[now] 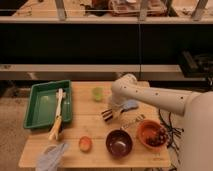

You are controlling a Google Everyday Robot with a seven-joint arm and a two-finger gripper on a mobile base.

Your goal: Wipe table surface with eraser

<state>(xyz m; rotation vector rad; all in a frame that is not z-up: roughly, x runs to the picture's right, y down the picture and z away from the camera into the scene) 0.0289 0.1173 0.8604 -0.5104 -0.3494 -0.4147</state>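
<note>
White arm [150, 96] reaches in from the right side over the table [95, 127], elbow bent near the back edge, forearm pointing down toward the middle of the tabletop. Gripper [111, 114] sits low at the table's centre, clenched on the eraser [107, 116]; the striped block shows at the fingertips, tilted, at or just above the wood, contact unclear.

Light-blue pad [131, 104] lies just right of the gripper, partly behind the arm. Small green cup [97, 93] stands toward the back edge, left of the arm.

Green tray [42, 102] takes the back-left corner area. White long-handled brush [58, 114] lies lengthwise across the tray's right side, its yellowish handle end sticking out over the tray's front rim onto the table.

Orange fruit [85, 144] sits near the front edge, left of centre. Dark bowl [119, 142] is just right of it, near the front edge. Orange bowl [151, 134] with dark contents is by the right edge. Pale blue cloth [51, 155] lies crumpled at the front-left corner. A small long object between the gripper and the orange bowl is too blurred to name.
</note>
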